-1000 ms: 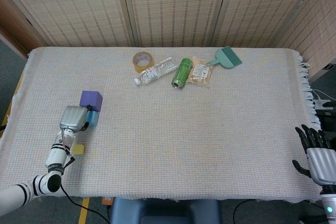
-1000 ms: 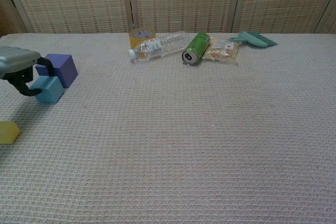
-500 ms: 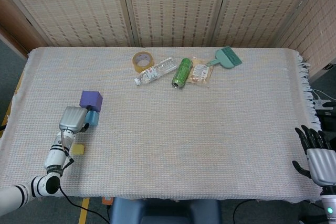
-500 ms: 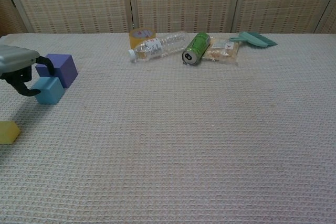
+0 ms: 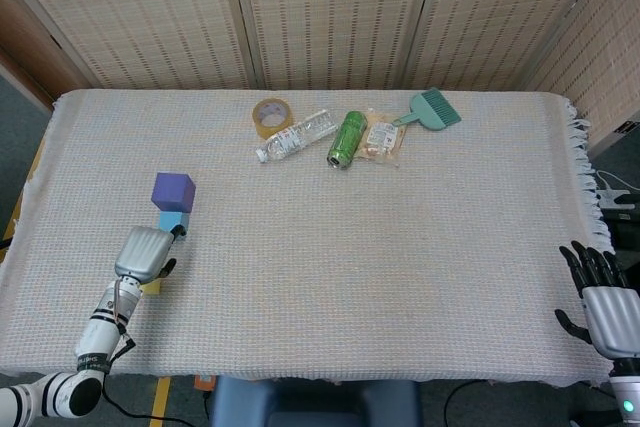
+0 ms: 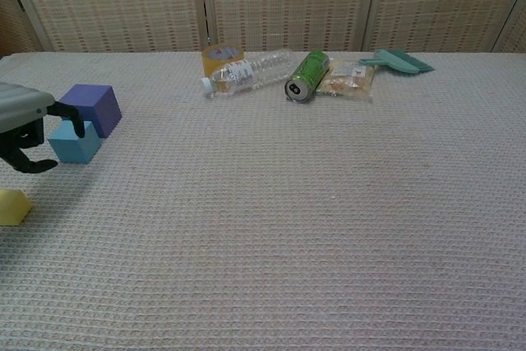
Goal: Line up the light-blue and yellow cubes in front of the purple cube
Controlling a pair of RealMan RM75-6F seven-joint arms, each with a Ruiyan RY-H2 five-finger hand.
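Currently, the light-blue cube [image 6: 76, 141] is sitting directly in front of the purple cube [image 6: 92, 108], touching it, so the first placement is appearing complete. The left hand [image 5: 146, 253] is hovering just nearer the robot than that cube, its dark fingers [image 6: 33, 162] curled but grasping nothing. The yellow cube [image 6: 12, 206] is lying near the worktop [image 5: 400, 247] edge, apart from the pair and partly hidden under the hand in the head view; it is awaiting pickup and alignment in the row. The right hand [image 5: 607, 299] is idling off the near right corner, fingers spread, released.
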